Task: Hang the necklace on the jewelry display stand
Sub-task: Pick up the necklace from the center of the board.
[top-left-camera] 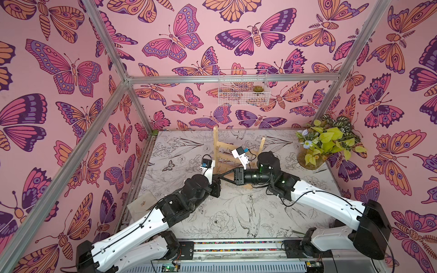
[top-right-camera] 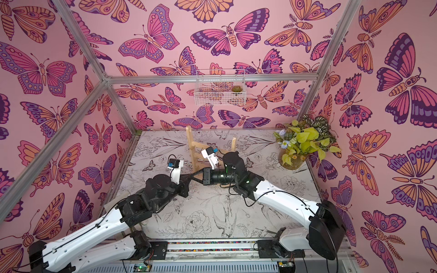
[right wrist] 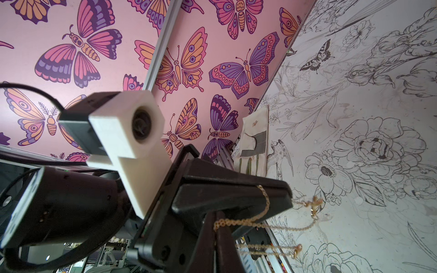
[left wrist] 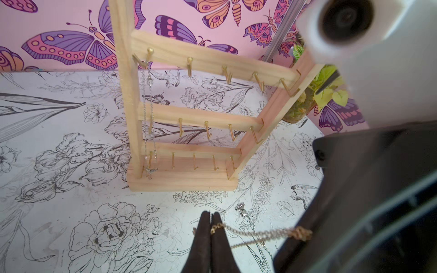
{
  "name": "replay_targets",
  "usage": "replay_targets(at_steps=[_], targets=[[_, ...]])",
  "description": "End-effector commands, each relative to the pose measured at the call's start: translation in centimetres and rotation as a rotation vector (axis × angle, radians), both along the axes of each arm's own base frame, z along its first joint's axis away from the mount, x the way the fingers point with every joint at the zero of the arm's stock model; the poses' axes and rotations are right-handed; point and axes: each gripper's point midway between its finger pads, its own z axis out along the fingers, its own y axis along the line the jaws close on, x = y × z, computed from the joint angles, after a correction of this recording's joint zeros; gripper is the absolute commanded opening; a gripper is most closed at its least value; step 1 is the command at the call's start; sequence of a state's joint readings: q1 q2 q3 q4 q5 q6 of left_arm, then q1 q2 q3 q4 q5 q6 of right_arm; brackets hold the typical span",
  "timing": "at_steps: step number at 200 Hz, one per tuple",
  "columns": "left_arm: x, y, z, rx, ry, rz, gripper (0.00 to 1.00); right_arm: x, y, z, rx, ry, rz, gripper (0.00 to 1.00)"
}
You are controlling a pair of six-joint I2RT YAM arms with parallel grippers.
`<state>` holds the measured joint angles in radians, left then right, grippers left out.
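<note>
**Necklace strung between both grippers, not on the stand yet**

So here's where we're at. The necklace [left wrist: 248, 233] is up in the air, a thin gold chain stretched between the two grippers, with a little tangled clump at the right one's end. From the right wrist camera we see the necklace [right wrist: 236, 221] draped over a finger of the left gripper and looping down in a couple of slack strands. It's well clear of the jewelry display stand [left wrist: 189, 182].

The left gripper [left wrist: 210, 214] is clamped tight, with the chain's end nipped right at the tips. The right gripper [right wrist: 215, 215] is clenched too, and the chain runs across its tips, so it looks pinched there to us.

In both top views the grippers meet tip to tip just below the middle of the frame, right in front of the stand [top-left-camera: 216, 141]. The chain's too fine to make out from up there.

A second silvery chain [left wrist: 150, 81] hangs from the end hook of the stand's top crossbar. A plant in a jar [top-left-camera: 328, 144] sits at middle right, and a white wire basket [top-left-camera: 243, 99] hangs on the wall above centre.
</note>
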<state>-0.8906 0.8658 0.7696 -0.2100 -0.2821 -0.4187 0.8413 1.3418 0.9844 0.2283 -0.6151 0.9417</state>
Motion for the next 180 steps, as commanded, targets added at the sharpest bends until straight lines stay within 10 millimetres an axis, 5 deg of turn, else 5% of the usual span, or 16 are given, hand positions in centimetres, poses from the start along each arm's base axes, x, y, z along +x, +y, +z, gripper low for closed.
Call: replay_targets(at_steps=[1, 59, 180], targets=[[0.2, 0.6, 0.3, 0.022, -0.036, 0.018, 0.0, -0.6, 0.2, 0.1, 0.016, -0.004, 0.022, 0.07], [0.7, 1.5, 1.4, 0.017, -0.082, 0.072, 0.0, -1.4, 0.4, -0.3, 0.026, 0.005, 0.071, 0.12], [-0.7, 1.9, 8.6, -0.188, -0.246, 0.025, 0.0, -1.0, 1.0, -0.9, 0.035, -0.009, 0.087, 0.27]])
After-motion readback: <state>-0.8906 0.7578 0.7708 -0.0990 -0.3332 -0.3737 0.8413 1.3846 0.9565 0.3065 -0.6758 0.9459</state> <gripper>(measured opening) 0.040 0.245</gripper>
